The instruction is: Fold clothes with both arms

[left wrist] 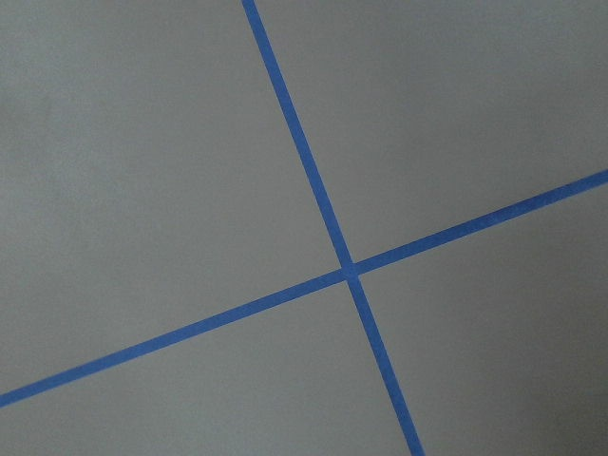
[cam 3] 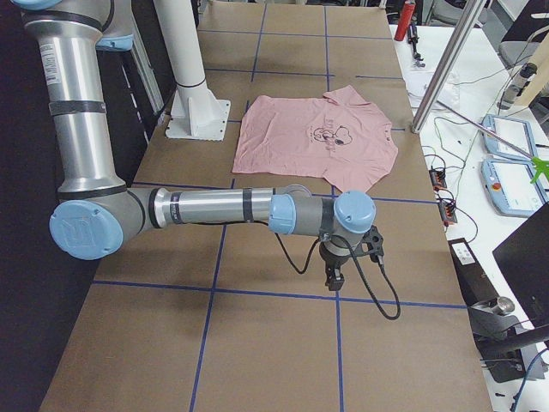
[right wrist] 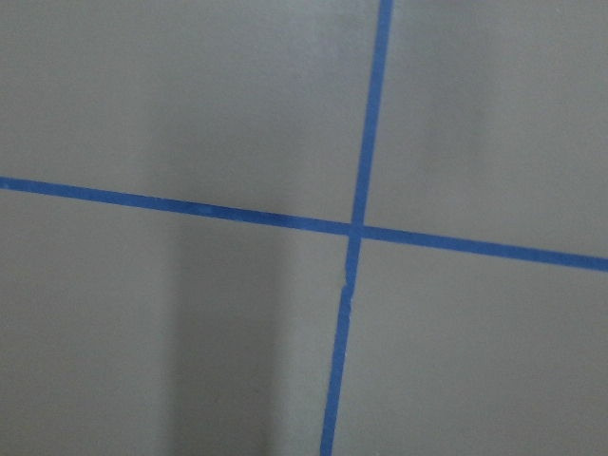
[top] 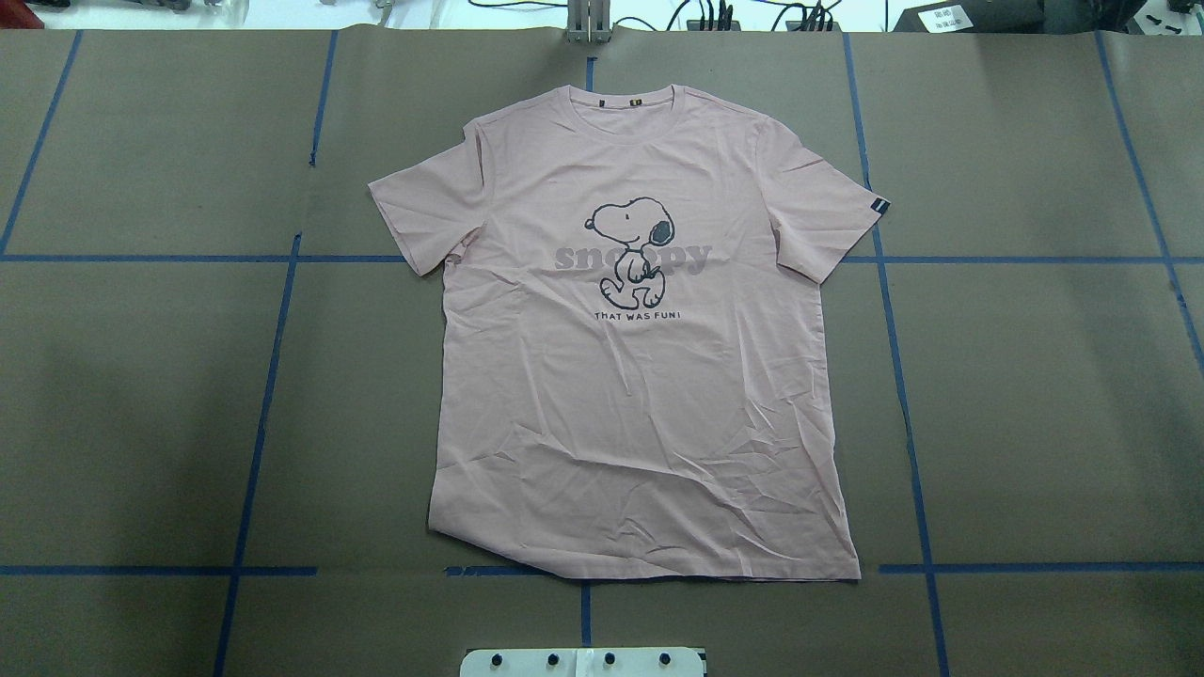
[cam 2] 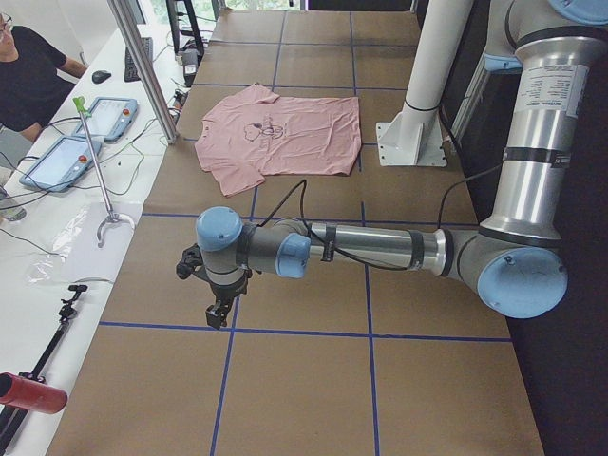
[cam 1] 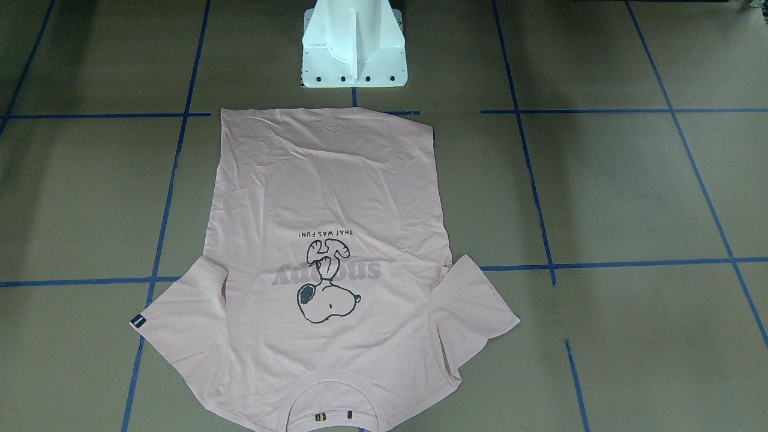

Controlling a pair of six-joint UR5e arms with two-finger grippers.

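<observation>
The pale pink T-shirt (top: pixel 640 376) lies flat and spread out, print up, collar toward the far edge in the overhead view. It also shows in the front-facing view (cam 1: pixel 324 270), the left view (cam 2: pixel 280 133) and the right view (cam 3: pixel 313 137). My left gripper (cam 2: pixel 217 313) hangs over bare table far from the shirt, seen only in the left view; I cannot tell if it is open. My right gripper (cam 3: pixel 333 276) hangs over bare table at the other end, seen only in the right view; I cannot tell its state. Both wrist views show only table and blue tape.
The brown table (top: pixel 1035 376) is marked with blue tape lines (top: pixel 263 414). The white pedestal (cam 1: pixel 354 54) stands at the shirt's hem side. A bench with tablets (cam 2: pixel 66 157), cables and an operator (cam 2: pixel 28 76) runs along the far side.
</observation>
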